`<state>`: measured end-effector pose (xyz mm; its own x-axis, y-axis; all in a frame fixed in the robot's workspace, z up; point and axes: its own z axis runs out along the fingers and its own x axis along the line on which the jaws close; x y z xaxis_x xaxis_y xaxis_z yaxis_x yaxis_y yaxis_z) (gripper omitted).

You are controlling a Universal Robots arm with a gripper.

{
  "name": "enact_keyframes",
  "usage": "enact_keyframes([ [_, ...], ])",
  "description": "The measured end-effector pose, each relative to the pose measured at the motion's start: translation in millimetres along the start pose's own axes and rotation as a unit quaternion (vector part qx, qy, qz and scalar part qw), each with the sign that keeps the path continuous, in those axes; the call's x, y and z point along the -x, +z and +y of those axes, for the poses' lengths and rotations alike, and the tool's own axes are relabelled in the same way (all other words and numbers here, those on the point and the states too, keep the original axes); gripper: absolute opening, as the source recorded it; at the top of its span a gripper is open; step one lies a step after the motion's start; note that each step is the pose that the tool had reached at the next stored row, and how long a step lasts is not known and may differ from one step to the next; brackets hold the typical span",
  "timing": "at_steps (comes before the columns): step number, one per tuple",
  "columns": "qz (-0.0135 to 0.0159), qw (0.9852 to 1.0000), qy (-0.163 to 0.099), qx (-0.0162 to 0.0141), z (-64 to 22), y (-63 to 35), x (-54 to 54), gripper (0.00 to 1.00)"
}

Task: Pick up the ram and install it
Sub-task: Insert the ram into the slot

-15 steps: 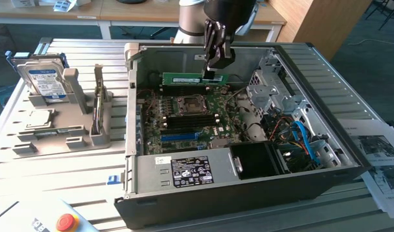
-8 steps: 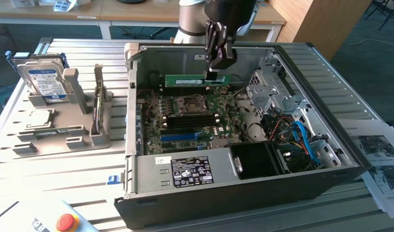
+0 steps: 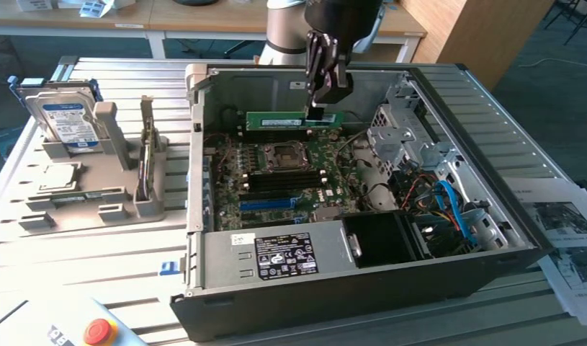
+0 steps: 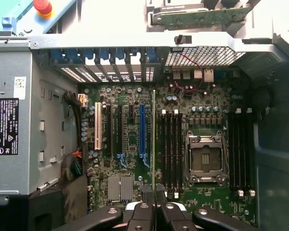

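The ram [image 3: 291,120], a thin green stick with a white label, hangs level above the motherboard [image 3: 322,155] inside the open computer case [image 3: 303,295]. My gripper [image 3: 321,109] comes down from above and is shut on the stick's upper edge near its right end. In the wrist view the ram [image 4: 153,139] appears edge-on as a thin line running out from my gripper [image 4: 154,214], over the board between the blue slot [image 4: 142,137] and the black memory slots [image 4: 171,144]. The stick is clear of the board.
The processor socket [image 3: 281,155] sits beside the black slots. A power supply [image 3: 284,256] fills the case's near side, with drive cages and blue cables [image 3: 447,202] at the exterior view's right. A grey rack holds a hard drive [image 3: 68,119] and a card [image 3: 149,144]. Red stop button [image 3: 99,331]; papers [image 3: 562,231].
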<state>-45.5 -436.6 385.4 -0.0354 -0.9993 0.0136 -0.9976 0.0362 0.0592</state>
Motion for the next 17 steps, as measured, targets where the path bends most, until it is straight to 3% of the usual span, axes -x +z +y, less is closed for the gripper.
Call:
enact_keyframes([
  [7,-0.0071,1.0,-0.001,-0.0006,-0.4,4.7,1.0,0.12],
  [17,-0.0228,0.9997,-0.001,-0.0029,-0.4,8.5,5.6,0.12],
])
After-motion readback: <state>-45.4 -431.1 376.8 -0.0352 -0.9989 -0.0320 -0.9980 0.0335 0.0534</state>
